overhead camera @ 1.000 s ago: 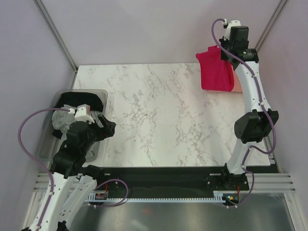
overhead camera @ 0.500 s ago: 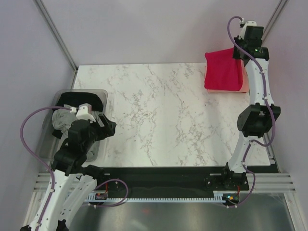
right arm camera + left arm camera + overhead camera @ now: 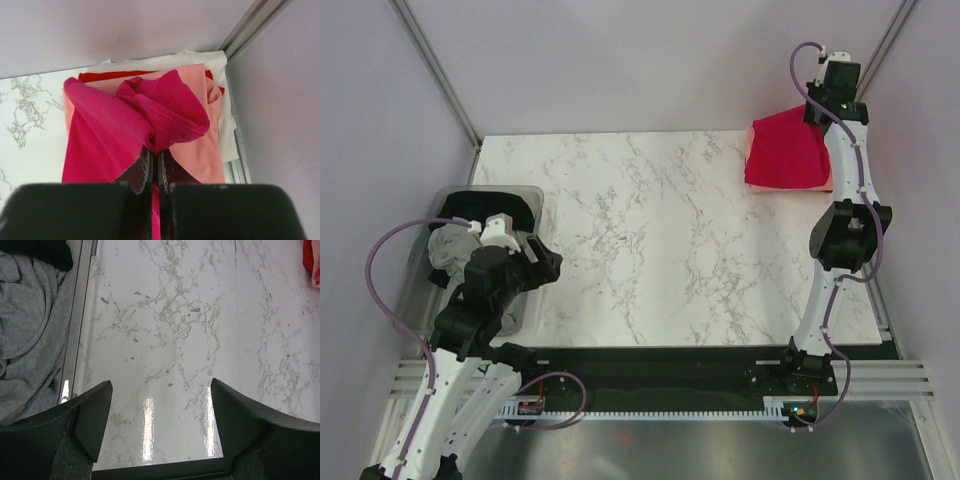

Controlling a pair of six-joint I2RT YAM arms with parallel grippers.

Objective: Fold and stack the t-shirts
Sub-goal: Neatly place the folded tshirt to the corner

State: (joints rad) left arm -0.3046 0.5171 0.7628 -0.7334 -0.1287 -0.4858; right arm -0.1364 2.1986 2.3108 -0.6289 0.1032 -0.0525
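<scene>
The grey shirt (image 3: 30, 330) and black shirt (image 3: 485, 205) lie in the bin (image 3: 415, 308) at the left. The left hand (image 3: 160, 385) hangs wide open, holding nothing. At the far right corner, the right hand (image 3: 155, 172) pinches the red shirt (image 3: 110, 130) above the pink shirt (image 3: 205, 155).

No writing, label, brand, number or sign can be read in any view: the crimson t-shirt (image 3: 115, 125), the grey t-shirt (image 3: 30, 325), the marble table (image 3: 650, 240) and the clear bin (image 3: 76, 340) show no legible print
</scene>
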